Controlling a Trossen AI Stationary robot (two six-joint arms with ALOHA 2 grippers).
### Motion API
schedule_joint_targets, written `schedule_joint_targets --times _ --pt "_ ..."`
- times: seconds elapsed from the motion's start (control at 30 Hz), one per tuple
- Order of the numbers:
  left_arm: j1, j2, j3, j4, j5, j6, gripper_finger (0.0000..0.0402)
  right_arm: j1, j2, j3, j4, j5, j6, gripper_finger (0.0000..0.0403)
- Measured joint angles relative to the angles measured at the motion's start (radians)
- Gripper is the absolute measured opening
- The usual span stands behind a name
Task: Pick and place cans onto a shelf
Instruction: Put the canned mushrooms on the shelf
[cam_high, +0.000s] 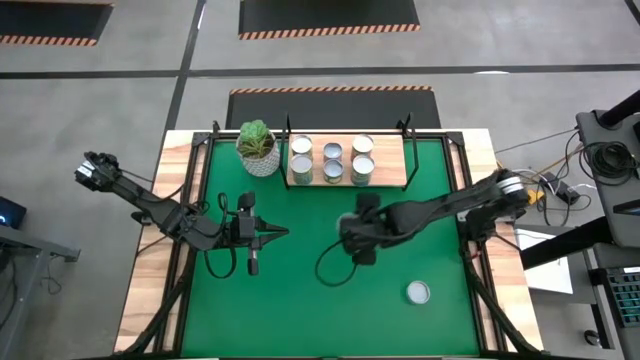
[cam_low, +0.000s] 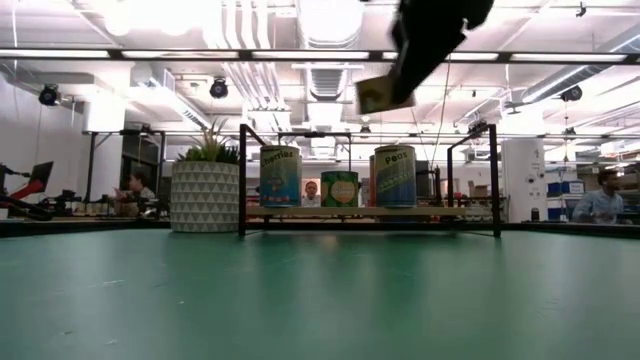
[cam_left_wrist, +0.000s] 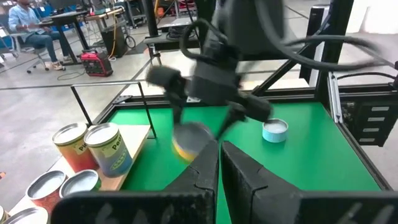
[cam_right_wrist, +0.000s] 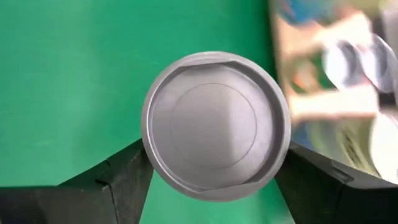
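My right gripper (cam_high: 357, 232) is shut on a can (cam_right_wrist: 214, 134) and holds it above the middle of the green mat; the can shows high up in the low view (cam_low: 385, 93) and also in the left wrist view (cam_left_wrist: 189, 142). The shelf (cam_high: 395, 175), a wooden board with black posts, stands at the mat's far edge with several cans (cam_high: 332, 160) upright on it. One more can (cam_high: 418, 292) stands on the mat at the near right. My left gripper (cam_high: 272, 235) is shut and empty over the mat's left half. My right gripper pinches the can's round side wall (cam_right_wrist: 149, 146) between its two fingers, one finger (cam_right_wrist: 121, 180) on each opposite side, just below the top rim. The fingers come from above, pointing down. The can is lifted clear of the mat, slightly tilted in the low view.
A white pot with a green plant (cam_high: 258, 148) stands left of the shelf. Black cables (cam_high: 330, 265) loop in the air above the mat by both arms. Open green mat (cam_high: 300, 310) lies toward the near edge. People sit in the room beyond the table (cam_low: 600, 195).
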Motion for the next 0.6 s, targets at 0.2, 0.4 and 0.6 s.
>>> schedule_joint_targets --times 0.2,0.4,0.6 --pt "0.0 0.0 0.0 0.0 0.0 0.0 0.0 -0.049 -0.198 -0.212 0.0 0.059 0.22 0.0282" --pt "0.0 0.0 0.0 0.0 0.0 0.0 0.0 -0.125 -0.348 -0.393 0.001 0.057 0.398 0.0279" --pt "0.0 0.0 0.0 0.002 0.0 0.0 0.0 -0.222 -0.421 -0.516 0.025 0.058 0.393 0.0282"
